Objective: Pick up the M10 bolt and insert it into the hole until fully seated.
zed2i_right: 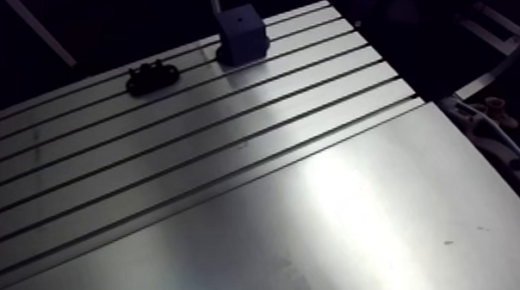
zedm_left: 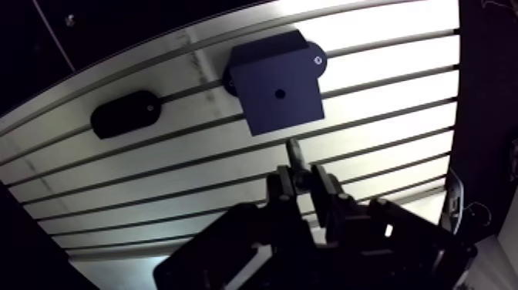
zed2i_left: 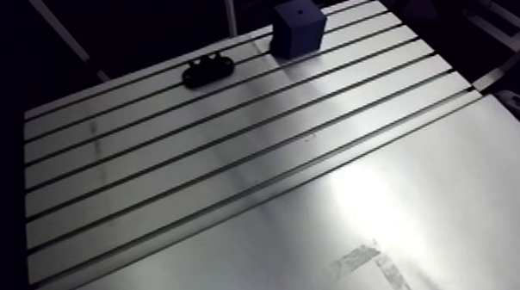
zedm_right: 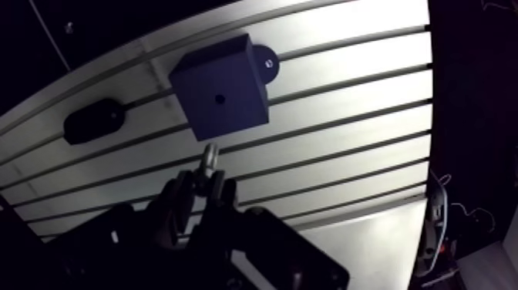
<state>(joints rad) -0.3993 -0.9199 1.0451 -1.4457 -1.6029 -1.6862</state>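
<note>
In the wrist view my gripper is shut on the M10 bolt, whose metal shank sticks out past the fingertips. Ahead of the bolt stands a dark blue block with a small round hole in its top face; the bolt tip is short of the block and above the table. In the arm view the same block stands at the far edge of the slotted table. The gripper does not show in the arm view.
A black oval holder lies on the slots beside the block, also seen as a black holder in the arm view. A smooth metal plate covers the near part of the table. The table's edges drop into darkness.
</note>
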